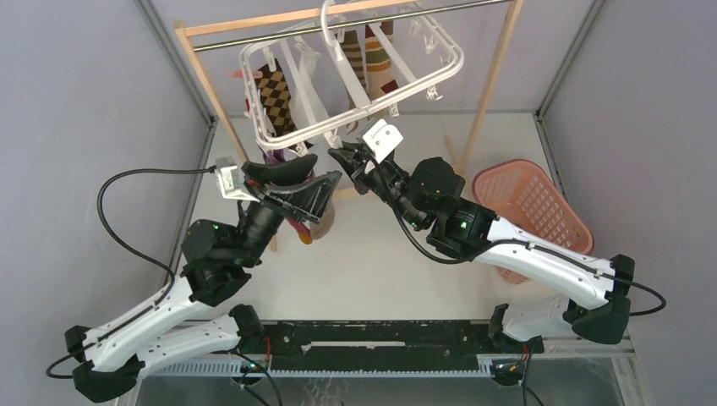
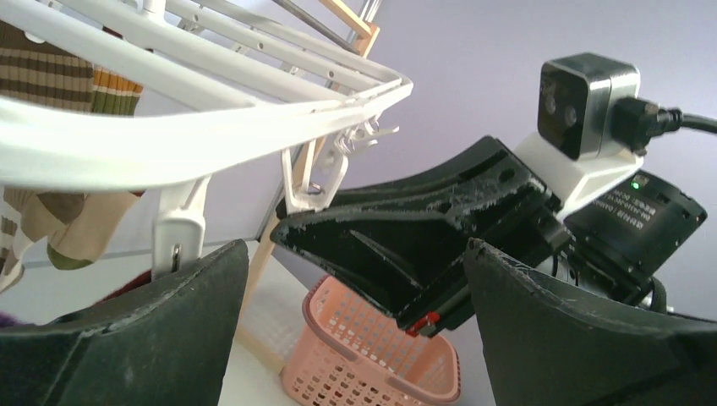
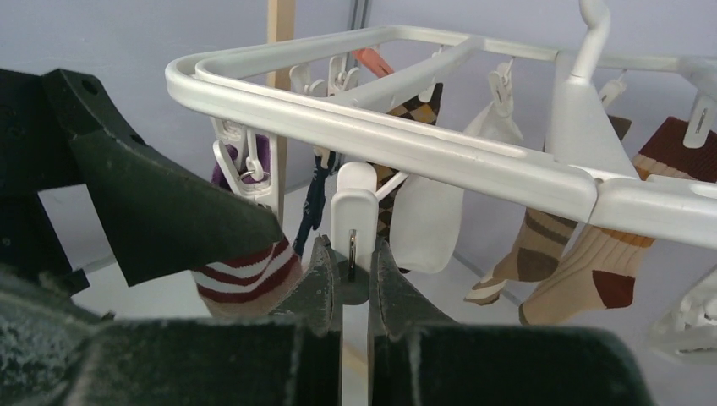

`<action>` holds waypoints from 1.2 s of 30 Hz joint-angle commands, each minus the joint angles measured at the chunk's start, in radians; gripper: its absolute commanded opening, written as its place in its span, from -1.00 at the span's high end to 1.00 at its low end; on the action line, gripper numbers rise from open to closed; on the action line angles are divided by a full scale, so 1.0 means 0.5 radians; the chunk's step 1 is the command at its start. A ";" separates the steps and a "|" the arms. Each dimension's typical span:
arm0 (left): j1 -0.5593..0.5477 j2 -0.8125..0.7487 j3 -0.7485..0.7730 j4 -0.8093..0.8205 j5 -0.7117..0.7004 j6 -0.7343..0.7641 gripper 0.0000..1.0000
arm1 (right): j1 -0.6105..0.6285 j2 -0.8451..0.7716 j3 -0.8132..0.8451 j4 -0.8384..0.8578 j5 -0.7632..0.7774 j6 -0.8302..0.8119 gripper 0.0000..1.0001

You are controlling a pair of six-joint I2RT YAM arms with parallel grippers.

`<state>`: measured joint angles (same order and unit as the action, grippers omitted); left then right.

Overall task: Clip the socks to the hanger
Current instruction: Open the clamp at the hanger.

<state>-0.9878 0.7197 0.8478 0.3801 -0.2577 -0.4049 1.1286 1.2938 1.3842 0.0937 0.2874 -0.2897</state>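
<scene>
The white hanger [image 1: 279, 139] hangs from the rod, with a brown argyle sock [image 1: 275, 97] and striped socks [image 1: 378, 55] clipped on. My right gripper [image 3: 353, 254] is shut on the tail of a white clip [image 3: 353, 211] under the hanger's near rail [image 3: 380, 139]. My left gripper [image 1: 321, 179] is open just left of it, with nothing between its jaws in the left wrist view [image 2: 355, 254]. A sock with a red-white cuff [image 3: 245, 275] hangs under one left finger, next to the clip. I cannot tell what holds it. It looks beige from above [image 1: 300, 227].
A wooden rack [image 1: 490, 85] with a metal rod carries the hanger. A pink slotted basket [image 1: 533, 203] stands at the right, behind my right arm, and shows in the left wrist view [image 2: 363, 355]. Grey walls close both sides.
</scene>
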 commanded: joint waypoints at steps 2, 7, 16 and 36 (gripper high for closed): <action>0.003 0.075 0.197 0.068 -0.195 -0.132 -1.00 | 0.016 -0.102 0.018 -0.079 -0.069 -0.001 1.00; 0.003 0.125 0.291 -0.064 -0.461 -0.246 -0.99 | 0.021 -0.193 -0.035 -0.077 -0.115 0.021 1.00; 0.011 0.214 0.427 -0.230 -0.489 -0.327 -1.00 | 0.023 -0.271 -0.069 -0.061 -0.168 0.042 1.00; 0.014 0.409 0.581 -0.198 -0.276 -0.418 -0.82 | 0.024 -0.205 -0.069 -0.034 -0.169 0.062 1.00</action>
<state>-0.9874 0.9211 1.0775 0.2493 -0.4068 -0.6052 1.1275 1.1919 1.3491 0.0669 0.2443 -0.2844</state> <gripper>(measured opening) 0.943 0.074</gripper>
